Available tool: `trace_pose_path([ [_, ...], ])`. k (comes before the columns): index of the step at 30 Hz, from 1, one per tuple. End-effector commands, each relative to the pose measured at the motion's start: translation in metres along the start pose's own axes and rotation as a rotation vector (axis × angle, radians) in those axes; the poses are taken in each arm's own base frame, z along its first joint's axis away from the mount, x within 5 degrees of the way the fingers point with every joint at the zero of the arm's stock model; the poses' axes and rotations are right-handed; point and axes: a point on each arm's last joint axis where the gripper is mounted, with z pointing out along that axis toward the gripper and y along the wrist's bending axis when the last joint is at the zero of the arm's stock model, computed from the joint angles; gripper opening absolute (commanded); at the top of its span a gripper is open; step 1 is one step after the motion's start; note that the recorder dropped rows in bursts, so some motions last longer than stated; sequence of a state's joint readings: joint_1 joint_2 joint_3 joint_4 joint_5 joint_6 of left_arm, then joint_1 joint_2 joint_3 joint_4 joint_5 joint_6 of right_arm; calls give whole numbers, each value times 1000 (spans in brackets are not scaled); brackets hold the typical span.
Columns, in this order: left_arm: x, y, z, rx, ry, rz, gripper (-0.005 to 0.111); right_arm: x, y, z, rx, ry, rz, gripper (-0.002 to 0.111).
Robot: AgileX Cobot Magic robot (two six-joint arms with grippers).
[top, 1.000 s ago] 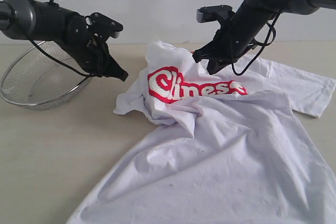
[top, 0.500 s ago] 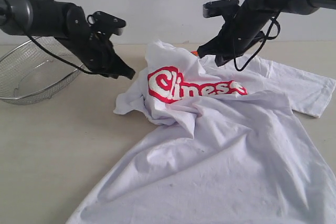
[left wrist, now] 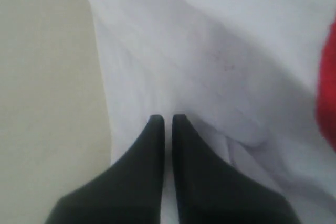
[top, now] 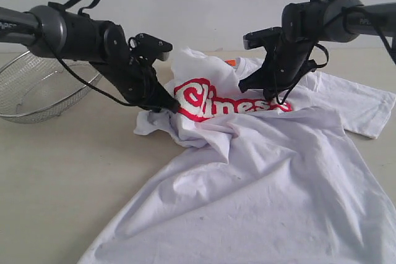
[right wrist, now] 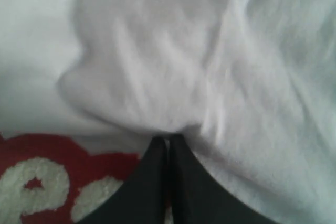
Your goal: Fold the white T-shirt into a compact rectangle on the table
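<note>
The shirt (top: 260, 177) is lying face up and crumpled across the middle and right of the tabletop (top: 62, 177). Its red band (top: 216, 103) is sitting in the upper middle of the exterior frame, among bunched folds. Its lower part is spreading wide and running out past the bottom edge of the frame, and its right sleeve is reaching almost to the right edge.

I am holding my left claw (top: 166, 108) with its fingers pressed together. The tips are sitting at the shirt's bunched left edge, just beside the start of the red band. In the left wrist view the tips are lying against white cloth right by the cloth's border with bare tabletop. I cannot tell whether any cloth is caught between them.

My right claw (top: 244, 86) is also pressed together, and its tips are sitting over the folds just above the right end of the band.

Bare tabletop is lying open over the whole left and lower left of the frame. A mesh basket (top: 37, 100) is tilting at the upper left, well apart from the shirt.
</note>
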State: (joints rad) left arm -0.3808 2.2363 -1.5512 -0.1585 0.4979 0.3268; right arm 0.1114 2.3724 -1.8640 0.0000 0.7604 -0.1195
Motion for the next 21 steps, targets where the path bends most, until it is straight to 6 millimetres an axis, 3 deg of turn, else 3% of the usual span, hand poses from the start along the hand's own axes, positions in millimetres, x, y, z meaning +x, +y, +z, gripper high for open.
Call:
trace_pose_path([
  [1, 12, -1, 23, 10, 35, -12, 5, -1, -2, -1, 13, -5, -5, 0],
  [7, 21, 13, 30, -87, 91, -42, 5, -1, -7, -2, 67, 0, -21, 0],
  [13, 34, 45, 24, -242, 186, -59, 5, -1, -9, -2, 82, 1, -25, 0],
  [21, 51, 78, 17, -277, 276, -138, 5, -1, -9, -2, 84, -3, -27, 0],
])
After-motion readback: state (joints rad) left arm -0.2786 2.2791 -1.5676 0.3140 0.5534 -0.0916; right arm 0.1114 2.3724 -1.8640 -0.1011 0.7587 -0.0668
